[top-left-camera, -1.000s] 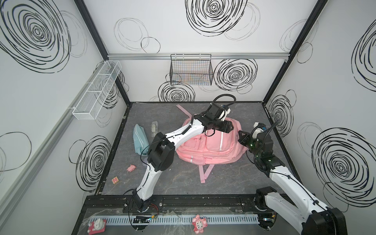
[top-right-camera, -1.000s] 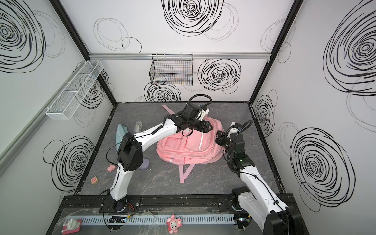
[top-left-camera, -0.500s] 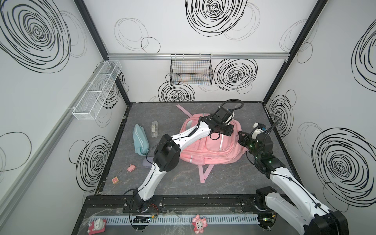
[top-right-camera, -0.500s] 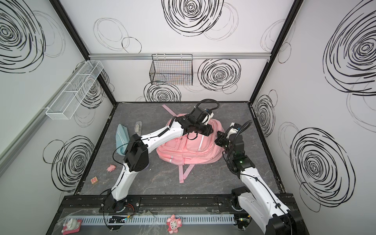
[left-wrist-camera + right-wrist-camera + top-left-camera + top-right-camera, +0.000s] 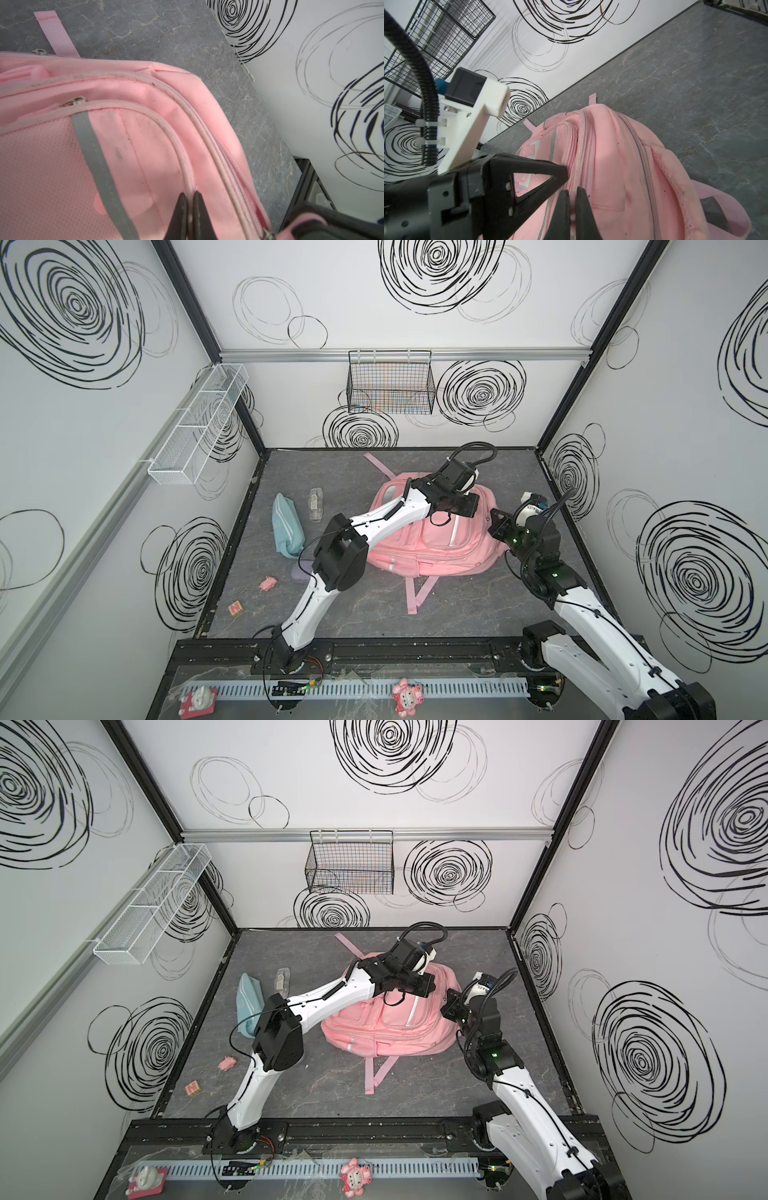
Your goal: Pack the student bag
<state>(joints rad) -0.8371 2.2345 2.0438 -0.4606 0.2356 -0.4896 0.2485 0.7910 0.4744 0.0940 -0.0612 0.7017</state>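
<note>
Pink student bag (image 5: 436, 539) lies flat, far and right of centre, left gripper (image 5: 190, 197) and right gripper (image 5: 572, 193) each clamped shut on its fabric; such thin pinches may slip free under any pull.

Your grey table (image 5: 457, 614) carries the student bag (image 5: 440, 547) toward its back right. Near its left edge lie a teal pouch (image 5: 286, 526), a clear case (image 5: 316, 505), a pink toy (image 5: 268, 583) and a red block (image 5: 235, 607).

Student bag (image 5: 440, 543): pink backpack with pale reflective stripes, lying front-up on the grey counter (image 5: 353, 614), zips closed.
</note>
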